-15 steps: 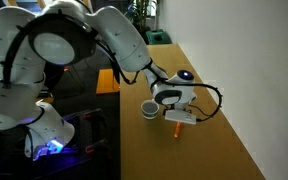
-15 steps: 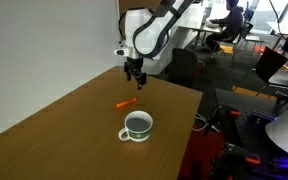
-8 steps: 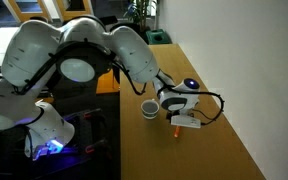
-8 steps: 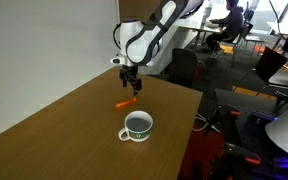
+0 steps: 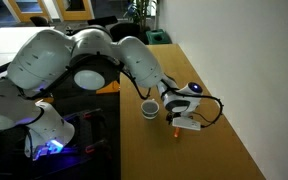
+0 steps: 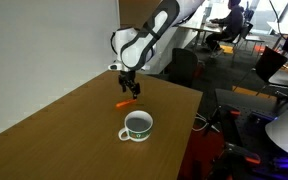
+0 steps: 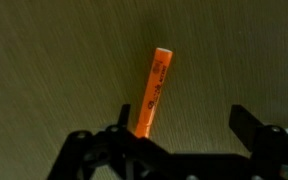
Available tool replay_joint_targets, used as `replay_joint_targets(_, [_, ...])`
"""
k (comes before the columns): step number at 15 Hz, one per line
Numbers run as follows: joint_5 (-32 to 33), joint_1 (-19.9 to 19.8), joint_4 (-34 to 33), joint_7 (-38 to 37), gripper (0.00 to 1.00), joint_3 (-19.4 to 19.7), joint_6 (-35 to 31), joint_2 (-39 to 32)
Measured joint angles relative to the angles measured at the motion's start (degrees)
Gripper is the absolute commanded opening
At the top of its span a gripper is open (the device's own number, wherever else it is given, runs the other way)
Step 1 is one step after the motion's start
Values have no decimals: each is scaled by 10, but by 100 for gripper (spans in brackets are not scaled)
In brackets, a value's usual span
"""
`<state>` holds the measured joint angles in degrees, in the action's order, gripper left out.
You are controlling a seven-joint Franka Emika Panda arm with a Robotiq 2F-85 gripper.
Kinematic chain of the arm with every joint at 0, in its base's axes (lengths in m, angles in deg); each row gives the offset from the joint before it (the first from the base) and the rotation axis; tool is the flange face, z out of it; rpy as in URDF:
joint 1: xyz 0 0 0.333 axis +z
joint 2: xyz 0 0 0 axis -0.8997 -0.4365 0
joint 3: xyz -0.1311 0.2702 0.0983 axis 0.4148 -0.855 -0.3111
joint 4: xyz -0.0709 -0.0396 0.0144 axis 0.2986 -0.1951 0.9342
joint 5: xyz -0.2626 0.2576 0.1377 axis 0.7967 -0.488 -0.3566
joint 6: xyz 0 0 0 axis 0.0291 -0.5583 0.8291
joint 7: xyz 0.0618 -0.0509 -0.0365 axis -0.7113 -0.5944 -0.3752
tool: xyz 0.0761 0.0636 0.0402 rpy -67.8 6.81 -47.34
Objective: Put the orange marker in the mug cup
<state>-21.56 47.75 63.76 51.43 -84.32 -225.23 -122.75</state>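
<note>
The orange marker (image 7: pixel 153 91) lies flat on the wooden table. It shows in both exterior views (image 6: pixel 126 102) (image 5: pixel 175 129). My gripper (image 7: pixel 184 122) is open and hangs just above the marker, which lies near one finger rather than midway between the fingers. In an exterior view the gripper (image 6: pixel 130 89) is right above the marker. The mug cup (image 6: pixel 137 125) stands upright on the table, apart from the marker, with a white rim and outer wall. It also shows beside the gripper in an exterior view (image 5: pixel 149 107).
The table's edge (image 6: pixel 189 120) runs close to the mug cup, with a drop to the floor beyond. A wall (image 5: pixel 254 60) borders the table's far side. Office chairs and desks (image 6: pixel 269 60) stand in the background.
The gripper has come down and shifted slightly, from higher above the table to just over the marker. The marker and the mug cup have not moved.
</note>
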Motion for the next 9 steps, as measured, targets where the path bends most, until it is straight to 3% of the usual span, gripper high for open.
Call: replay_joint_targets(9, [0,3,-63,0,100,-5,10,-60])
